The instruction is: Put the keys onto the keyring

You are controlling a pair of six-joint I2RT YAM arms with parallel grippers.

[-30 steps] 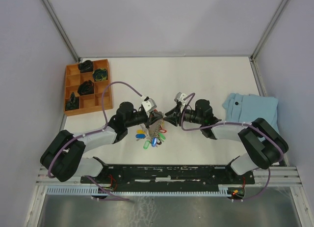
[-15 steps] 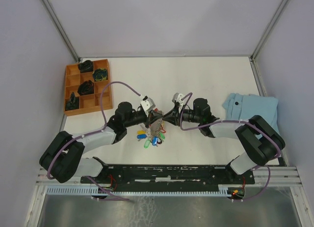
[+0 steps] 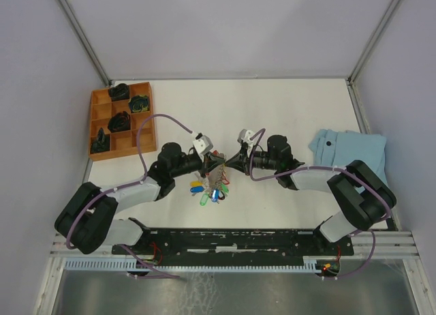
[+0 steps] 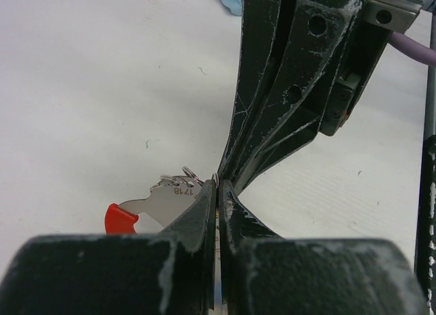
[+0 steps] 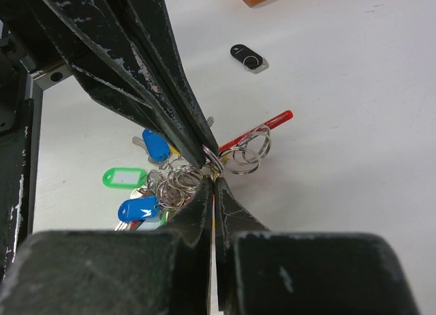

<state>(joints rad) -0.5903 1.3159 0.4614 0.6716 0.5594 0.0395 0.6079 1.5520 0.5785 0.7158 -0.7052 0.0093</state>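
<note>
Keyring (image 5: pixel 242 157): grey metal cluster of thin, glossy wire rings with a curved red strap; sits at the meeting tips of both grippers, near the front middle of the table.
Keys (image 5: pixel 139 208): small silver metal blades with smooth plastic tags in blue, green, yellow and red; bunched beside and below the rings.
Stamped key (image 4: pixel 169 198): flat silver metal with a red tag at its end, just beside a left finger.
Table (image 3: pixel 286 110): white, matte.
Around: orange compartment tray (image 3: pixel 139 139) with dark items at far left; folded light-blue cloth (image 3: pixel 347 150) at right; small black oval fob (image 5: pixel 246 56) lying well apart from the rings.
In the way: scuffed black fingers of the opposite gripper fill much of each wrist view.
Left gripper (image 4: pixel 218 191): pressed together, pinching a ring of the cluster.
Right gripper (image 5: pixel 212 185): pressed together, tips against the same rings; pinching or only touching, cannot tell.
</note>
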